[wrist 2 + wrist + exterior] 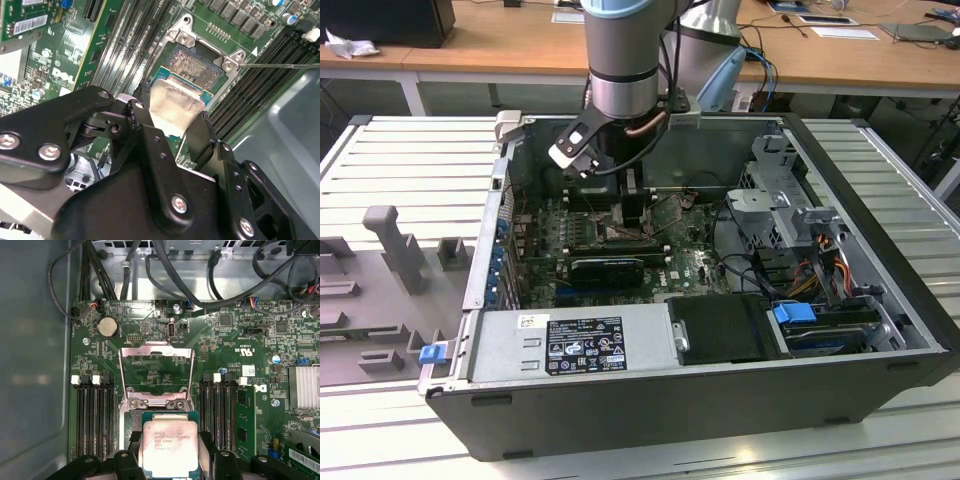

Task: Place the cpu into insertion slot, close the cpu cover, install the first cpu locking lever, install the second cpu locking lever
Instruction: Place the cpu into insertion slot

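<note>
Black tool (pixel 172 102) linkage sits closest to my wrist cameras. Its two fingers (pixel 200 137) are spread wide on the cpu (pixel 175 107), pinching it by two opposite edges with the pale metal face up. In the second wrist view the chip hangs over part of the insertion slot (pixel 192 65). The rest of the golden-grey contact field lies bare past it, so the chip is not seated. I cannot tell whether its lower edge touches the socket frame.

In the first wrist view the cpu covers most of the socket from above. The cpu cover (pixel 156 353) is swung open away from it, green board showing through its square cut-out, and its hinge side lies just beside the chip. Long black memory slots (pixel 92 415) flank the socket on both sides. A round coin battery (pixel 107 327) sits on the board on the far side of the cover from the chip, and black cables (pixel 170 280) loop along the case wall past that. A ribbed heat sink (pixel 305 387) stands well apart from the socket.

From the exterior view I see the arm (pixel 620 60) reaching straight down into the open computer case (pixel 720 400), which lies on its side on the ribbed grey table (pixel 410 160). The power supply (pixel 570 345) runs along the case's near edge, with a blue latch (pixel 433 352) at the exterior view's left.
</note>
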`<action>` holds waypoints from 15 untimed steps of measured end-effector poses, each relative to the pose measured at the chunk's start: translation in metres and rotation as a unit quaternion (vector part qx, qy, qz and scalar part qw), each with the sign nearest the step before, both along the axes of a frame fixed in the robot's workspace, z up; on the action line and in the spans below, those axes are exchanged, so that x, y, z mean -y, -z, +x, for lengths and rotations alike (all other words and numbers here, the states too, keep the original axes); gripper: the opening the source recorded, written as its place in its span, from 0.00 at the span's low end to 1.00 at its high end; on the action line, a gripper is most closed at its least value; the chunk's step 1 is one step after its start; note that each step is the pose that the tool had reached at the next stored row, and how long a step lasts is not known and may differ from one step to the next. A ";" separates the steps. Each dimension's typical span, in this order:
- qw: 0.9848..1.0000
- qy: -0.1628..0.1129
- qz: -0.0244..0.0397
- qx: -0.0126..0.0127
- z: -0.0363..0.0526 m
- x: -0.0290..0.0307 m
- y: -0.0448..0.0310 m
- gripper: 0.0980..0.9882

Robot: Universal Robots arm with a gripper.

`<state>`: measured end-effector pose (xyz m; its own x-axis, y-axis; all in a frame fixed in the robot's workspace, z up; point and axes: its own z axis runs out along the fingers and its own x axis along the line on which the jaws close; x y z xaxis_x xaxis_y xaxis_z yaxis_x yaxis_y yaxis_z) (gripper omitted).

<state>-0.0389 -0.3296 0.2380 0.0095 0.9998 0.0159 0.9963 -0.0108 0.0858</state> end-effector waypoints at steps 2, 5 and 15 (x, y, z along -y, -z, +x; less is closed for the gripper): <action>1.000 0.000 0.000 0.000 -0.0007 0.0000 0.0013 0.48; 1.000 0.000 0.000 0.000 -0.0022 -0.0004 0.0059 0.48; 1.000 -0.004 0.000 0.000 -0.0086 -0.0042 0.0190 0.48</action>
<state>-0.0475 -0.3253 0.2190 0.0006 0.9999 0.0159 0.9963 -0.0020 0.0857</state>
